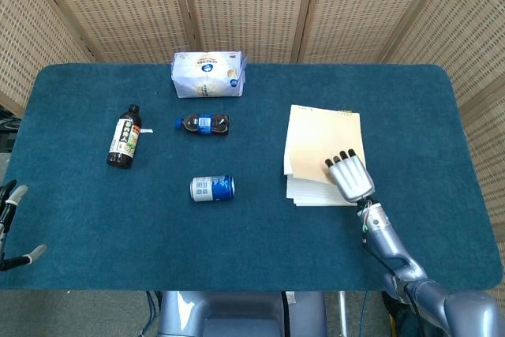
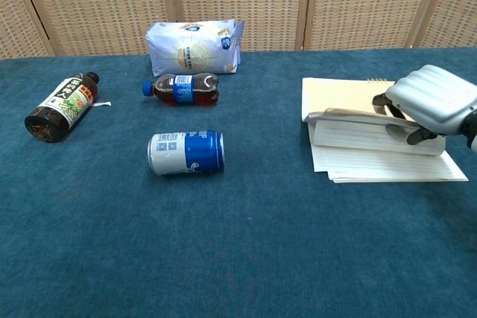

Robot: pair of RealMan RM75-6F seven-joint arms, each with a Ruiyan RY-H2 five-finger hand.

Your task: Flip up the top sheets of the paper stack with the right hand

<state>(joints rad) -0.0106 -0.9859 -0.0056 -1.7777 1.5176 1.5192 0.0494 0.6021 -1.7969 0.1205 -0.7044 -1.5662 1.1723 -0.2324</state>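
Note:
A cream paper stack lies on the right half of the blue table. My right hand grips the near right corner of its top sheets, thumb under and fingers over. Those sheets are lifted off the lined lower sheets, which stay flat. The raised bundle sags in the middle. At the lower left edge of the head view my left hand hangs off the table with its fingers apart and nothing in them.
On the left half lie a dark sauce bottle, a small blue-capped drink bottle and a blue can, all on their sides. A white tissue pack sits at the back. Wicker screens stand behind the table.

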